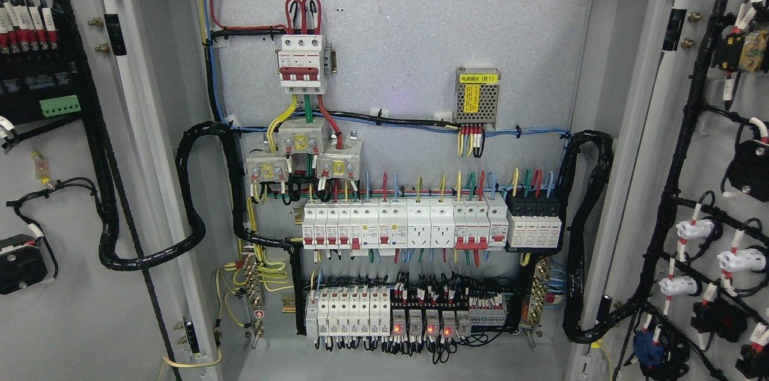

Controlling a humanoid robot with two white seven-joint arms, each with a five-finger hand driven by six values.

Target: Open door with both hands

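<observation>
Cabinet [396, 68] with two doors [72, 285] swung wide, three lit red relays [431, 329] inside (neither hand in view)

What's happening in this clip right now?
Nothing is being handled at this moment: neither robot hand is in view. The electrical cabinet stands wide open, the left door and the right door both swung out to the sides, their wired inner faces showing. Between them the back panel is exposed, with a white three-pole breaker up top and rows of circuit breakers below. The door opening looks finished.
</observation>
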